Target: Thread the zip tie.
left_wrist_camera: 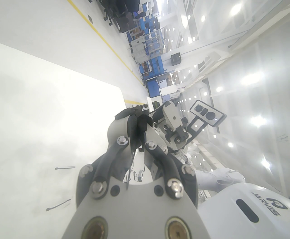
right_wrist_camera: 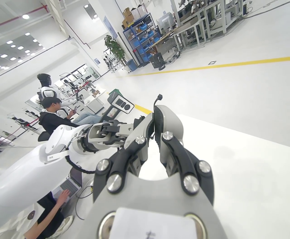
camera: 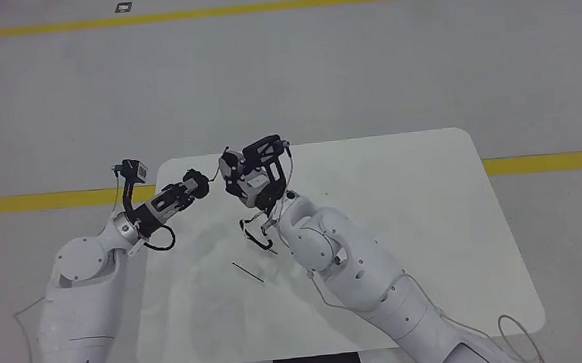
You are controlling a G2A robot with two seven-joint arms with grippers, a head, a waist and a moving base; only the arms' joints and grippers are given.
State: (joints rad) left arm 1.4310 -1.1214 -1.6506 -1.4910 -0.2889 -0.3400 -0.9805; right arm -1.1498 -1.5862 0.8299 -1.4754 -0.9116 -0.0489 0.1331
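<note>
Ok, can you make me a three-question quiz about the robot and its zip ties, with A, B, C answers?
1. Where do the loose zip ties lie?
A) on the table
B) on the floor
C) in a box

2. How many loose zip ties are there?
A) one
B) two
C) five

3. What is the right gripper doing?
A) it is wide open
B) it is shut on a black zip tie
C) it is holding a cup

Answers:
1. A, both lie flat on the white tabletop.
2. B, the left wrist view shows two thin black strips lying apart.
3. B, its fingers are pressed together and the tie's head pokes out past them.
</note>
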